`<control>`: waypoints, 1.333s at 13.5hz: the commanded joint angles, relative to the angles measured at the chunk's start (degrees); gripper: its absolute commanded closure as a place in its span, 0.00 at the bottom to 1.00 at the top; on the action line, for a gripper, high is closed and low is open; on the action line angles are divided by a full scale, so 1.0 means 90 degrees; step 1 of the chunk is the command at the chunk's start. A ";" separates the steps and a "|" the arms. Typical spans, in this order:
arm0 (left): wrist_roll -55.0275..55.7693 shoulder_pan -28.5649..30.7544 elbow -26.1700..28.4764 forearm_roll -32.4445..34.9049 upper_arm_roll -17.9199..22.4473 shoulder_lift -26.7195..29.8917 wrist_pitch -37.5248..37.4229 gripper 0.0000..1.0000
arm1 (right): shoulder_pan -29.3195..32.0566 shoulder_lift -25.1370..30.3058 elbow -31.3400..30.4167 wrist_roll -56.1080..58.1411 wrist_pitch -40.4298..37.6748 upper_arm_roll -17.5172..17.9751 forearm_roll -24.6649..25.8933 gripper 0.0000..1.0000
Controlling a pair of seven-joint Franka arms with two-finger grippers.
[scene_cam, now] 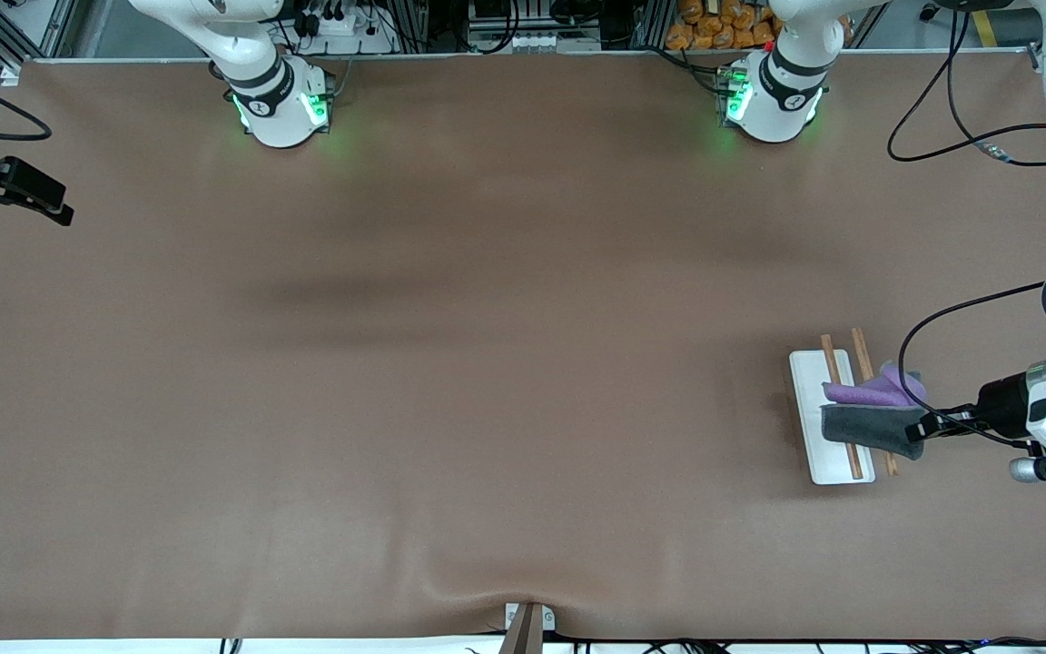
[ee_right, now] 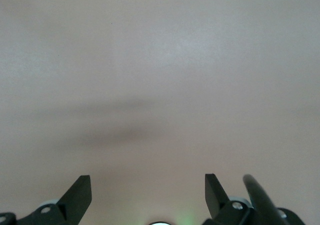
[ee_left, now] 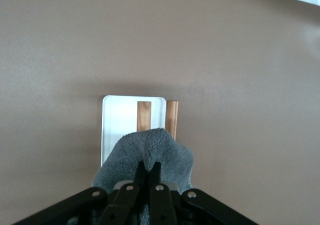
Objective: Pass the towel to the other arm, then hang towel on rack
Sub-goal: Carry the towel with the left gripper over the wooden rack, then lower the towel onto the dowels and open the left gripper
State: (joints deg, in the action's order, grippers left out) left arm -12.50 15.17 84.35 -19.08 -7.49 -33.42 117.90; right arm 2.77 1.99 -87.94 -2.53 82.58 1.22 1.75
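The brown table point(scene_cam: 450, 363) fills the front view, bare across most of its width, with the task's things gathered at the left arm's end. The left arm comes down there, its wrist turned so the left gripper point(scene_cam: 921, 427) points mostly down toward the table. The right arm waits; its base and gripper show in the front view, and in its own wrist view the right gripper point(ee_right: 148, 195) hangs over bare table with its fingers spread wide and nothing between them.

The rack point(scene_cam: 815, 454) lies with its white base flat and its two wooden rods running from farther to nearer the front camera, crosswise to the left gripper's reach. The towel point(scene_cam: 873, 411) is draped across both rods, grey face toward the camera and a purple fold above it.

In the left wrist view the left gripper's fingers point(ee_left: 139, 177) are pinched together on the towel's near edge, the cloth bulging ahead of them over the rods. The handover looks done and the hanging nearly so. The towel lies straight ahead of the fingertips, so letting go and backing away along the gripper's own axis should leave it on the rods.
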 commanded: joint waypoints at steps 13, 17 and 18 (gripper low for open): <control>-0.0066 0.0063 0.0042 0.0001 -0.0057 -0.0058 0.0065 0.00 | 0.0337 0.0150 0.0298 0.0466 -0.0338 -0.0086 -0.0537 0.00; 0.0031 -0.0064 0.0052 0.0887 -0.0135 0.0401 -0.0189 0.00 | 0.0405 0.0150 0.0298 0.0437 -0.0357 -0.0096 -0.0507 0.00; 0.0225 -0.0171 0.0042 0.1025 -0.0125 0.0489 -0.0306 0.00 | 0.0406 0.0150 0.0298 0.0466 -0.0348 -0.0106 -0.0459 0.00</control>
State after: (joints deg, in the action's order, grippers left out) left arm -12.28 15.01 83.83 -13.01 -8.63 -31.91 117.09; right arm 5.20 2.51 -85.21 0.82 80.08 -0.06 -2.26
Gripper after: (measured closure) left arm 0.000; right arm 0.000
